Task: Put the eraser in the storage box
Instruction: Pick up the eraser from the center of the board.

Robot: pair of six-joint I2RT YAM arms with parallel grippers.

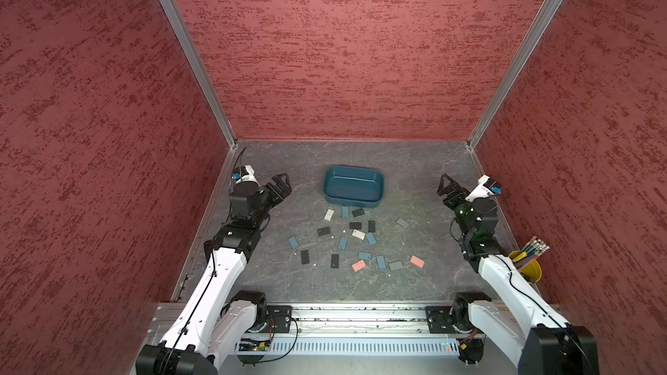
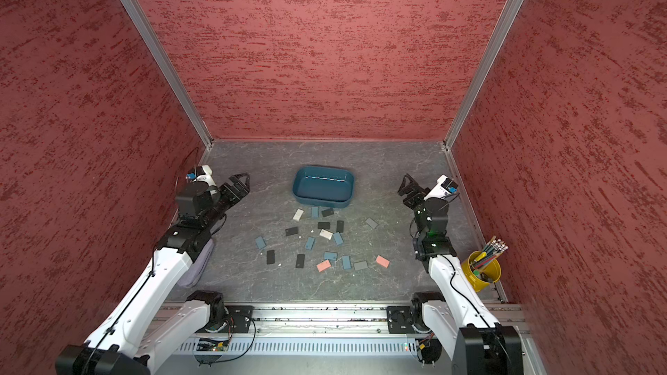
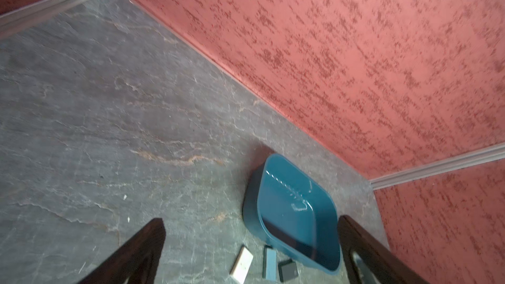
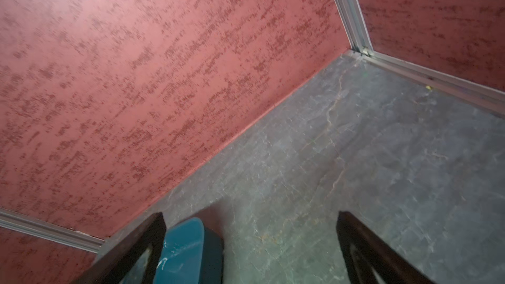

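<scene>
Storage box (image 1: 352, 203), a dark teal tub w/ no lid, sits on the grey bench (image 1: 426, 283) toward the back wall, approx. centred btw the two arms, its inside showing bare teal w/ a streak of reflected light. All erasers in view lie flat on the bench outside the box. White eraser (image 1: 328, 214), blue eraser (image 1: 345, 211) and black eraser (image 1: 357, 212) form a short row just beside the box's near wall. The blue one is closest to the wall, but whether it touches it I can't tell. Nearer the robot is a loose scatter of many more flat blocks in black, blue, grey and white, plus a pink eraser (image 1: 358, 265) and a second pink eraser (image 1: 417, 261) at the front of the spread. L pincer (image 1: 287, 183) hangs over the bench on the box's left, well apart from it, jaws wide apart. In the L wrist view its dark fingers (image 3: 136, 255) frame the bench, the box and that row of three. R pincer (image 1: 441, 185) hangs on the box's right, also well apart, jaws wide apart. The R wrist view shows only bench btw them and a corner of the box past one finger. Yellow cup (image 1: 534, 273) w/ pencils stands at the bench's right edge beside the R arm. In a top view a pale cloth (image 2: 195, 272) lies under the L arm.
</scene>
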